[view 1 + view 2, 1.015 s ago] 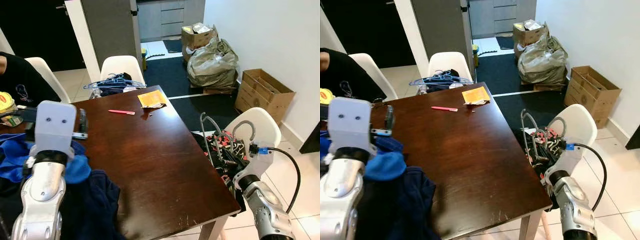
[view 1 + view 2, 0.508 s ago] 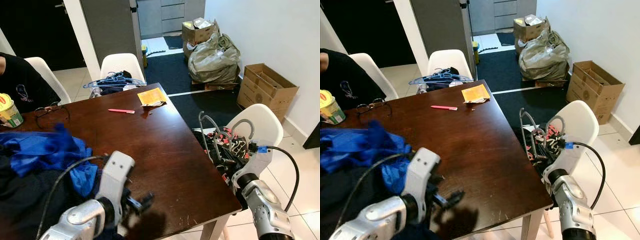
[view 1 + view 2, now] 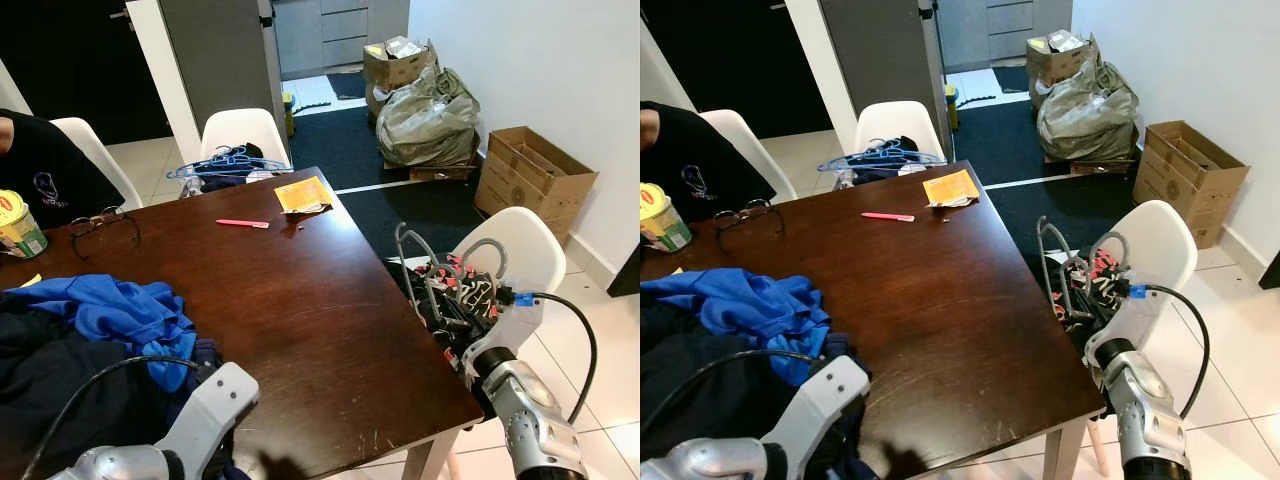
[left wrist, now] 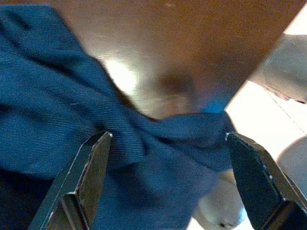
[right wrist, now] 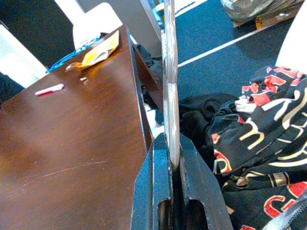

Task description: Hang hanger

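Starting at the table's (image 3: pixel 330 300) left edge, you had a cup (image 3: pixel 18 222) and a pair of glasses (image 3: pixel 100 222) up near the far left corner, next to a person's dark sleeve (image 3: pixel 45 165). Below that, a heap of blue and dark clothes (image 3: pixel 90 340) covered the near left corner. Your left gripper (image 4: pixel 168 182) was down at the near edge over that heap, fingers (image 4: pixel 88 177) spread wide with blue cloth between them but not pinched.

Across the middle the table was mostly bare wood, with a pink pen (image 3: pixel 243 224) and a yellow paper (image 3: pixel 304 195) close to the far edge. Behind the far edge a white chair (image 3: pixel 240 135) carried a bunch of blue hangers (image 3: pixel 228 165).

Off the right edge of the table, your right gripper (image 5: pixel 172 163) was pressed shut on a grey metal hanger (image 5: pixel 170 96), pinching the thin bar edge-on. From the head camera you could see its hooks (image 3: pixel 415 245) sticking up above a second white chair (image 3: pixel 515 255) piled with black and red clothes (image 3: pixel 450 300), just beside the table's right edge.

My guess on handling: the hanger looked light and stiff, and thin smooth metal like that probably likes to twist or slip in a two-finger pinch. I'd keep the hold on the straight bar, near the neck if you can, so the hook stays free to go over whatever rail you're aiming for. Watch the hooks too, they looked like they could snag the clothes on that chair when you lift.
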Motion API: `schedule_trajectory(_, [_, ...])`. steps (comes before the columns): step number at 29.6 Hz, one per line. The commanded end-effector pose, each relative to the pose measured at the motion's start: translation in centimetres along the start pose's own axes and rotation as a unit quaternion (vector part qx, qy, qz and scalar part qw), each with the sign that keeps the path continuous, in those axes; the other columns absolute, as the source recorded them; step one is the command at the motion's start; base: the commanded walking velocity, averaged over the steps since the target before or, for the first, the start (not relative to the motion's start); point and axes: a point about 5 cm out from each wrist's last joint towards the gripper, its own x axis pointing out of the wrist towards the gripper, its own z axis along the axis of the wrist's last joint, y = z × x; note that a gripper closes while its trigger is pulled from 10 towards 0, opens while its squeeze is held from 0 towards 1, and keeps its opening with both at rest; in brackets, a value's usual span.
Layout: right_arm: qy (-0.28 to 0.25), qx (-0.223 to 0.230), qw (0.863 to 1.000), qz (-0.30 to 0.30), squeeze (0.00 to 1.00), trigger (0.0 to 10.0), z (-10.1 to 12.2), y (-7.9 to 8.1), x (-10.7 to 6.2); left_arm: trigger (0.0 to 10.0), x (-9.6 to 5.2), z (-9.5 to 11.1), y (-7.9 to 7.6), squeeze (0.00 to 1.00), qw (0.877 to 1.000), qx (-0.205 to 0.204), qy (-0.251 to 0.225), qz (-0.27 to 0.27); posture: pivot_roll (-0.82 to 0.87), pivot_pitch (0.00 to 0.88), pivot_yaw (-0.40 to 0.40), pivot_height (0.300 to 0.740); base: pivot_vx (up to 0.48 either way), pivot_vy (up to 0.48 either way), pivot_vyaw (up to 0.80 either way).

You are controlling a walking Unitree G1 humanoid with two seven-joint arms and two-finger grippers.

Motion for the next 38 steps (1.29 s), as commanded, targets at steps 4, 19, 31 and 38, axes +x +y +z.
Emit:
schedule_trajectory(4, [0.007, 0.022, 1.0, 0.013, 0.0, 10.0, -0.5, 0.6, 0.2, 10.0, 0.0, 0.8, 3.5, 0.0, 0.991, 0.028, -0.015, 0.126, 0.04, 0.049, 0.102, 0.74, 0.0, 0.0, 0.0])
schedule_trajectory(19, [0.003, 0.021, 1.0, 0.009, 0.0, 10.0, -0.3, 0.5, 0.0, 10.0, 2.6, 0.0, 3.3, 0.0, 0.991, 0.04, 0.006, 0.129, 0.02, 0.057, 0.109, 0.74, 0.0, 0.0, 0.0])
schedule_trajectory(31, [0.003, 0.018, 1.0, 0.008, 0.0, 10.0, -0.2, 0.6, 0.1, 0.0, 4.0, -1.7, 2.1, 0.0, 0.996, 0.029, 0.032, 0.083, 0.02, 0.053, 0.108, 0.74, 0.0, 0.0, 0.0])
schedule_trajectory(38, [0.003, 0.018, 1.0, 0.008, 0.0, 10.0, -0.2, 0.6, 0.1, 0.0, 4.0, -1.2, 2.5, 0.0, 0.995, 0.032, 0.018, 0.098, 0.02, 0.048, 0.107, 0.74, 0.0, 0.0, 0.0])
